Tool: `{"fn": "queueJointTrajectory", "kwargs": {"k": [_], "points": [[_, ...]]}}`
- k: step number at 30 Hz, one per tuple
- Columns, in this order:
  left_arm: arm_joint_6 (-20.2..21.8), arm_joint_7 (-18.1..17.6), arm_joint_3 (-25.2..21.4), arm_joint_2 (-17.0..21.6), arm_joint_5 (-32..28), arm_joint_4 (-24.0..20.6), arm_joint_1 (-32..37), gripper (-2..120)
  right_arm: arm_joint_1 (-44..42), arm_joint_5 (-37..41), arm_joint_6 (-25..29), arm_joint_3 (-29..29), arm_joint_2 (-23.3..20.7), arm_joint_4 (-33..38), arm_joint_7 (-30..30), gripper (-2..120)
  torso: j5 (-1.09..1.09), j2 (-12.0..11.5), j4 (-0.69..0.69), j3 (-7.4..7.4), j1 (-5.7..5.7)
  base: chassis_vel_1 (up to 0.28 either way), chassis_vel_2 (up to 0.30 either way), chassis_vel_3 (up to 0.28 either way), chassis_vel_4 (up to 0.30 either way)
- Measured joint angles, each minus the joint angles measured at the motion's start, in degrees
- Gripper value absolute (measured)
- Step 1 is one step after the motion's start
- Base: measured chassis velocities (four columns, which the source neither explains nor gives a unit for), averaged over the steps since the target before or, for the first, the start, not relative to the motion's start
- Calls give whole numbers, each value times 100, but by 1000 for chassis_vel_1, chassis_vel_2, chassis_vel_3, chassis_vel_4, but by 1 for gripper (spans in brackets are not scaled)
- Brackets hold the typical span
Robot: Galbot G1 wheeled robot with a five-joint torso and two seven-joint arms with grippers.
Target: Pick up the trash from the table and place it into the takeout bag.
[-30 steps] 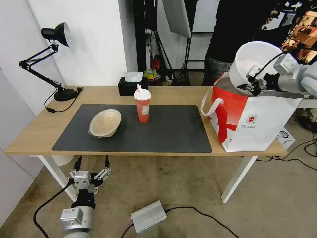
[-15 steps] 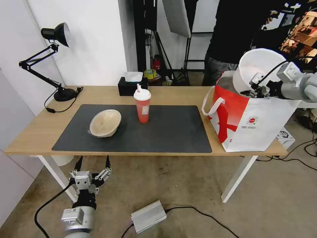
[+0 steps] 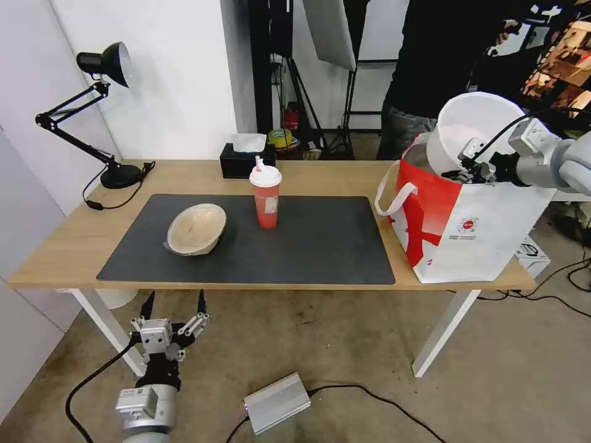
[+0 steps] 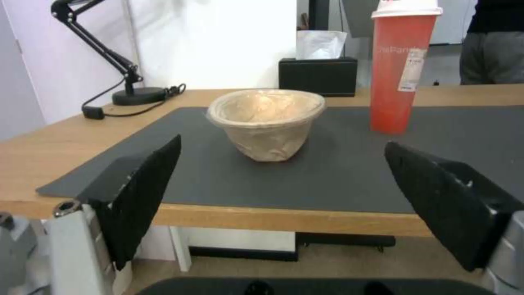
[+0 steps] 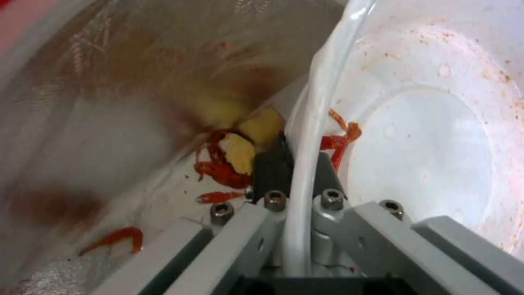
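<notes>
My right gripper (image 3: 469, 172) is shut on the rim of the large white bowl (image 3: 468, 126), holding it tipped on edge over the mouth of the red-and-white takeout bag (image 3: 486, 227) at the table's right end. In the right wrist view the gripper (image 5: 297, 159) pinches the bowl's (image 5: 425, 155) rim, and red food scraps (image 5: 224, 164) lie on the foil lining (image 5: 109, 82) below. The red cup (image 3: 266, 200) and beige bowl (image 3: 196, 229) stand on the dark mat (image 3: 320, 246). Below the table's (image 3: 74, 246) front edge, my left gripper (image 3: 173, 304) hangs open, facing the beige bowl (image 4: 266, 123) and cup (image 4: 399, 69).
A black desk lamp (image 3: 104, 67) stands at the table's back left, with a black tissue box (image 3: 246, 163) behind the cup. A person (image 3: 443, 61) stands behind the bag. A silver box (image 3: 277, 403) and cables lie on the floor.
The right gripper has lowered the white bowl a little toward the bag's mouth, drifting right and then back left. The left arm, cup and beige bowl have stayed still.
</notes>
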Motion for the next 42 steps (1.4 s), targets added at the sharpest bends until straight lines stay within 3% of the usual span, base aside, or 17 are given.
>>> {"fn": "queueJointTrajectory", "kwargs": {"k": [8, 21, 23, 24, 26, 42], "points": [[0, 0, 9, 1, 10, 0, -2, 100, 9, 98, -4, 0, -3, 58, 25, 3, 0, 0, 0, 0, 0, 0, 0, 0, 0], [2, 5, 20, 8, 17, 2, -8, 100, 171, 183, -26, -39, -20, 170, 49, 52, 0, 0, 0, 0, 0, 0, 0, 0, 0], [2, 5, 19, 8, 17, 2, -7, 100, 171, 183, -26, -39, -20, 170, 49, 52, 0, 0, 0, 0, 0, 0, 0, 0, 0], [2, 5, 20, 10, 18, 1, -8, 100, 177, 191, -27, -40, -39, 186, 49, 62, 0, 0, 0, 0, 0, 0, 0, 0, 0], [3, 6, 21, 13, 17, -4, -8, 100, 189, 195, -28, -40, -65, 202, 45, 68, 0, 0, 0, 0, 0, 0, 0, 0, 0], [12, 8, 20, 35, 15, -52, -16, 100, 347, 285, -29, 5, -178, 264, 37, 64, 0, 0, 0, 0, 0, 0, 0, 0, 0]]}}
